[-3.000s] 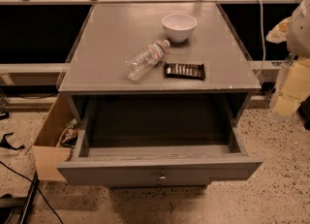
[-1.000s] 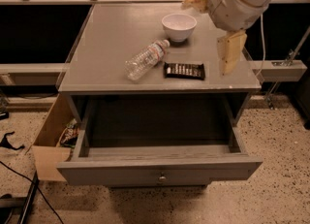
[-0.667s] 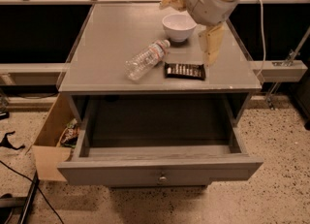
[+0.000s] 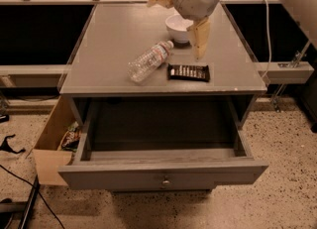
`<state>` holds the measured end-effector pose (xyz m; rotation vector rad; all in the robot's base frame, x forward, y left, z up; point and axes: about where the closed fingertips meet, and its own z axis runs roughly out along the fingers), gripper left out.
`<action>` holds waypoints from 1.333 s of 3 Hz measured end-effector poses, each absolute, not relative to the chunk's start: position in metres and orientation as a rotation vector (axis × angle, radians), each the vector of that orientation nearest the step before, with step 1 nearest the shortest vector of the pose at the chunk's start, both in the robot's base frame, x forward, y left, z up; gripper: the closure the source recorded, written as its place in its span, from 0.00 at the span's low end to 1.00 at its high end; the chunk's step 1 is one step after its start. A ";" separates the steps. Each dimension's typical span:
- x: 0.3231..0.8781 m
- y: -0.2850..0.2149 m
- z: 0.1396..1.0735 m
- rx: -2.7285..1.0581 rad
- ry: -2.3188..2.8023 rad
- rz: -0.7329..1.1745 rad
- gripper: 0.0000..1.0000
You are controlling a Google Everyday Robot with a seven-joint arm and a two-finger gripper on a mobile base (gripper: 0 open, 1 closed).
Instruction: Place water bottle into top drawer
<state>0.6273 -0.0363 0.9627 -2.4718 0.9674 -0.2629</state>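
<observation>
The water bottle (image 4: 148, 62) lies on its side on the grey cabinet top (image 4: 114, 34), white cap pointing towards the back right. The top drawer (image 4: 124, 174) below is pulled fully out and its inside looks empty; a small round knob (image 4: 166, 181) sits at the centre of its front panel. My gripper (image 4: 179, 21) hangs over the back right of the cabinet top, above the bowl and to the right of the bottle, without touching it. Its two cream fingers (image 4: 199, 39) are spread apart and hold nothing.
A white bowl (image 4: 176, 28) stands at the back of the top, partly behind my gripper. A dark flat snack bar (image 4: 188, 72) lies right of the bottle. A brown cardboard box (image 4: 49, 148) with packets sits on the floor to the left of the drawer.
My arm has swung in from the right and moved left over the cabinet top, closer to the bottle. The bottle, bowl, bar and drawer have not moved.
</observation>
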 end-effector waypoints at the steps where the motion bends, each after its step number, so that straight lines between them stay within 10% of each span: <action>1: 0.647 -0.024 0.949 -2.483 0.917 -0.222 0.00; 4: 0.711 0.031 0.898 -2.551 0.821 -0.112 0.00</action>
